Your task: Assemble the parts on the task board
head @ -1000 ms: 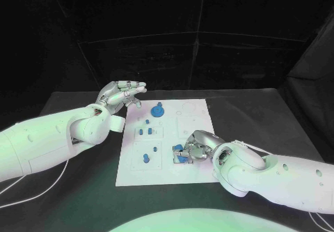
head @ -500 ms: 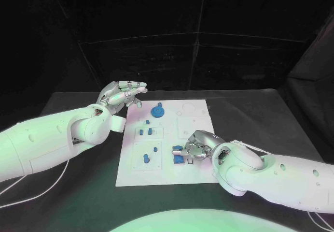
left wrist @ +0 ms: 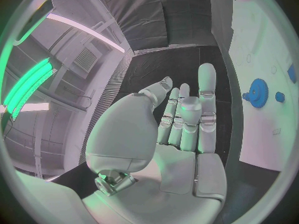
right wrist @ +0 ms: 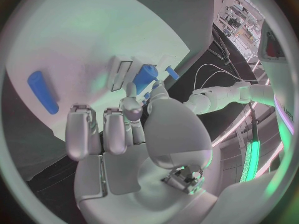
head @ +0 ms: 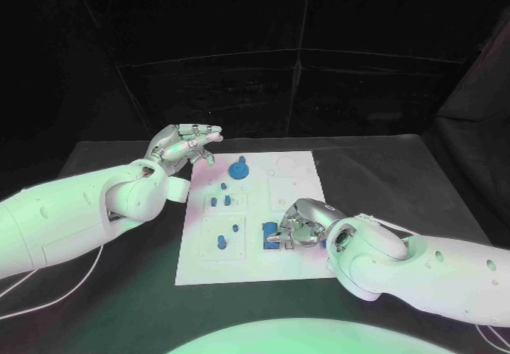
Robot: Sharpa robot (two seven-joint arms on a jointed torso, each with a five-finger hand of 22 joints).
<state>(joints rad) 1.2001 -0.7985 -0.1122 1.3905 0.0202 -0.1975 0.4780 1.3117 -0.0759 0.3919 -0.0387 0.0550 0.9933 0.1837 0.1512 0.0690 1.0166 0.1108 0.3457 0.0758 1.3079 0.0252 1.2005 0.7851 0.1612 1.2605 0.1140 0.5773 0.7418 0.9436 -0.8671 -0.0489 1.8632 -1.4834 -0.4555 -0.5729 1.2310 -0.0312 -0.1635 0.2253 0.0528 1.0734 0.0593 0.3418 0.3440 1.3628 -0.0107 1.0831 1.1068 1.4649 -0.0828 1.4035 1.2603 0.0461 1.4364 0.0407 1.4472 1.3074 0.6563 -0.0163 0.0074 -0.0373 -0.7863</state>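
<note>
The white task board (head: 202, 262) lies in the middle of the black table. At its far end stands a blue gear (head: 239, 170) (left wrist: 256, 90). Small blue pegs (head: 220, 200) and a blue peg (head: 221, 241) stand along its left half. My right hand (head: 301, 223) is well above the board's near right part, thumb and a finger closed above a blue block (head: 272, 237) (right wrist: 147, 75) that stands on the board. A blue cylinder (right wrist: 42, 92) lies on the board beyond the other fingers. My left hand (head: 187, 143) (left wrist: 181, 129) hovers by the board's far left corner, fingers straight, holding nothing.
Black table (head: 404, 177) surrounds the board on all sides, with dark curtains behind. A thin white cable (head: 64, 291) trails on the table under my left arm. Empty round sockets (head: 289, 164) mark the board's far right corner.
My right hand has shifted slightly to the right above the blue block, so more of the block shows beside its fingers. The left hand has stayed where it was.
</note>
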